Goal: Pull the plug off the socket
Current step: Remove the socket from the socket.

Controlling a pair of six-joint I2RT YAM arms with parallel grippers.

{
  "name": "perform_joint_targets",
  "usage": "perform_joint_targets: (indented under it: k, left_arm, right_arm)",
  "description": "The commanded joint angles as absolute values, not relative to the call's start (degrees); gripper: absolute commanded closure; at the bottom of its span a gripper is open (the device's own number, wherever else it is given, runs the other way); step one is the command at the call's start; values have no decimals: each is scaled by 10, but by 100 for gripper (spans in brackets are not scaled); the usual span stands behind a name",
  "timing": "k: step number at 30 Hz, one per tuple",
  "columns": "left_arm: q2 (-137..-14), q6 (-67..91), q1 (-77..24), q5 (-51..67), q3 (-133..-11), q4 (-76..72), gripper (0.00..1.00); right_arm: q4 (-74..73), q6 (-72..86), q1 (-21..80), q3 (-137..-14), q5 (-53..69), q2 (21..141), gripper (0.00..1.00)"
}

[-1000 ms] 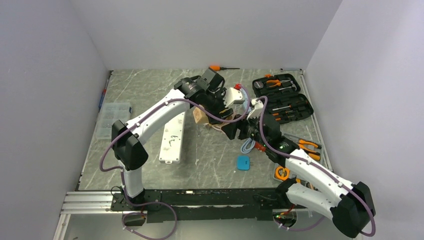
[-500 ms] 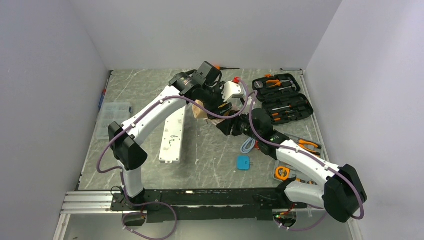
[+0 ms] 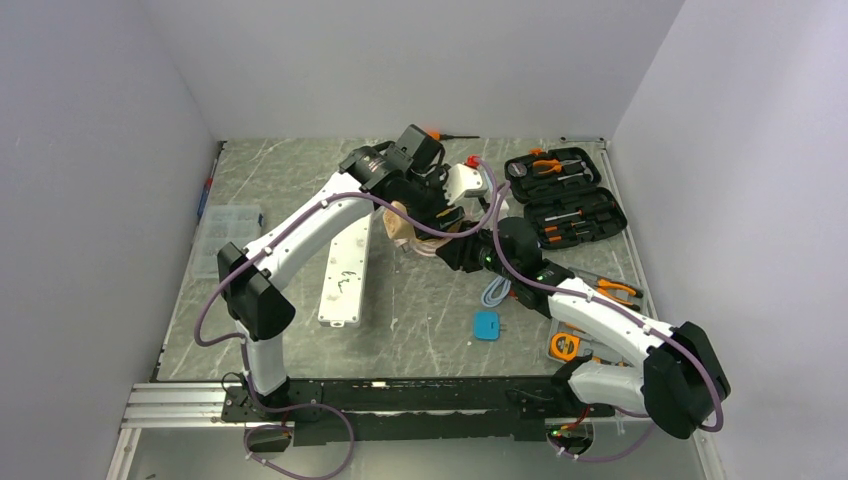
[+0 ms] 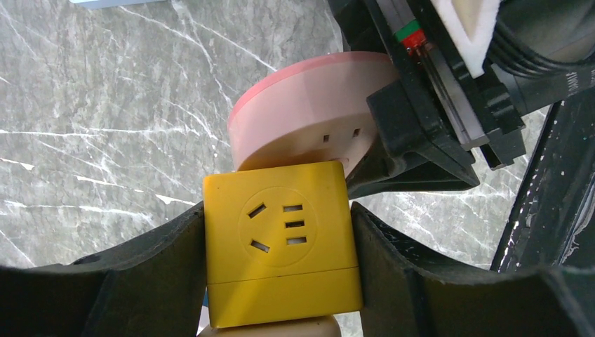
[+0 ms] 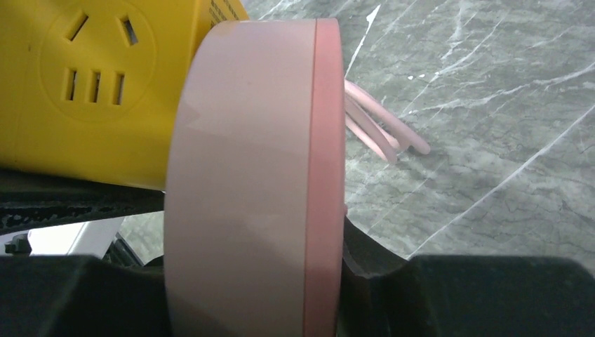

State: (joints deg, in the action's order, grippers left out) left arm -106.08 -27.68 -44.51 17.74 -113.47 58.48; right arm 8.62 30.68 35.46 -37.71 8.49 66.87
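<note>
My left gripper (image 4: 277, 210) is shut on a yellow cube (image 4: 295, 295) with outlet holes, held above the table. A round pink disc (image 4: 309, 105) with small slots sits against the cube's far side. My right gripper (image 5: 252, 267) is shut on that disc (image 5: 245, 175), one finger on each flat face. Pink cable (image 5: 382, 126) trails from behind it. Both grippers meet at the table's middle back, left (image 3: 440, 215) and right (image 3: 458, 250). The socket (image 3: 345, 265), a long white power strip, lies flat to their left, untouched. The plug is hidden.
An open black tool case (image 3: 565, 195) lies at the back right. Pliers (image 3: 615, 290), an orange tape measure (image 3: 563, 345), a small blue block (image 3: 487, 325) and a pale blue cable (image 3: 495, 292) lie near the right arm. A clear parts box (image 3: 225, 235) sits far left.
The right arm has moved slightly beside the left gripper and its jaws have closed onto the pink disc. The left gripper with the cube shifted slightly back.
</note>
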Motion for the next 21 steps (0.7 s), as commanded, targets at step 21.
perform_joint_targets:
  k: [21]
  left_arm:
    - [-942,-304,-472,242,-1105,592,100]
  right_arm:
    - [113,332,290,-360,1,688,100]
